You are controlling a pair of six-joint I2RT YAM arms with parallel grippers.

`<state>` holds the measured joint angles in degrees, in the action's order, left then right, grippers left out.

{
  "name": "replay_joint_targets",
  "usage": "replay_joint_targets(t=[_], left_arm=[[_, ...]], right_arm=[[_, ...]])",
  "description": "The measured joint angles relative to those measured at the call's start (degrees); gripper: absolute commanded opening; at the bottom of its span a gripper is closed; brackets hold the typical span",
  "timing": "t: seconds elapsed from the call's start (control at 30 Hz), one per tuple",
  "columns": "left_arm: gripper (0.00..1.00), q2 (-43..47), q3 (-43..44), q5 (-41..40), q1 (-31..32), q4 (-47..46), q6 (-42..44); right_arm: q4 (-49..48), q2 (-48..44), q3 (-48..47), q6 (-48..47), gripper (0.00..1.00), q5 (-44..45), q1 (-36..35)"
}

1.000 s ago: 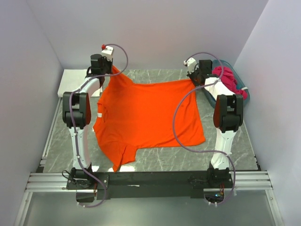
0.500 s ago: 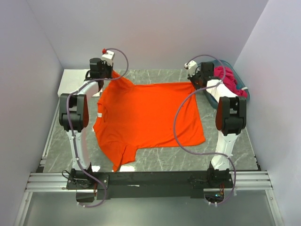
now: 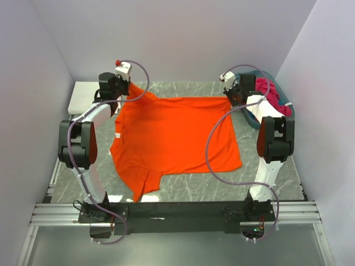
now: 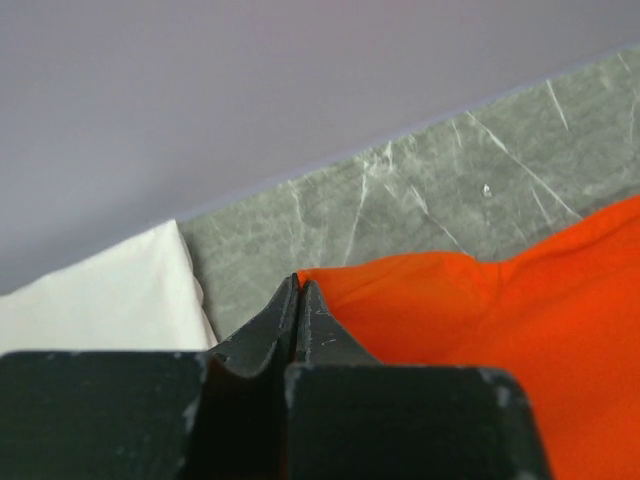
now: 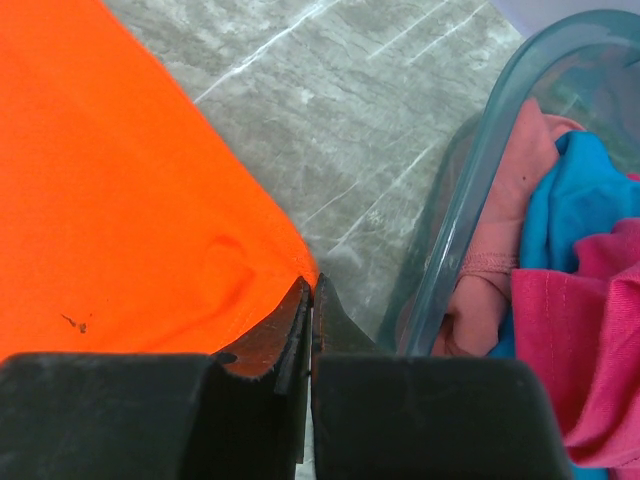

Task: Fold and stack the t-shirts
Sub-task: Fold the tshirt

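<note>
Top external view: orange t-shirt (image 3: 177, 136) spread flat mid-worktop, one edge along the far side. Hold: left gripper (image 4: 298, 292) pinched closed on its far-left corner, right gripper (image 5: 308, 292) pinched closed on its far-right corner, beside the basket (image 5: 462, 215). Handling, judged: light, limp, creases readily; best taken by corners or hem.

No text, label, brand, number or sign can be read in any view
</note>
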<state>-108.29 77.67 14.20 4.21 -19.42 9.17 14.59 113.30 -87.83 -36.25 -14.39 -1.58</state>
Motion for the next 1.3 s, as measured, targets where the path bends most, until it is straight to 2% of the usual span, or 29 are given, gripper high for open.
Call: replay_joint_targets(t=[0.83,1.3], left_arm=[[0.0,8.59,-10.99,1.53,0.0,-1.53,-0.44],[0.0,12.92,-14.16,1.9,0.0,-2.58,-1.33]], right_arm=[[0.2,0.63,-0.02,0.44,0.0,2.16,0.15],[0.15,1.18,-0.02,0.76,0.0,3.91,0.35]])
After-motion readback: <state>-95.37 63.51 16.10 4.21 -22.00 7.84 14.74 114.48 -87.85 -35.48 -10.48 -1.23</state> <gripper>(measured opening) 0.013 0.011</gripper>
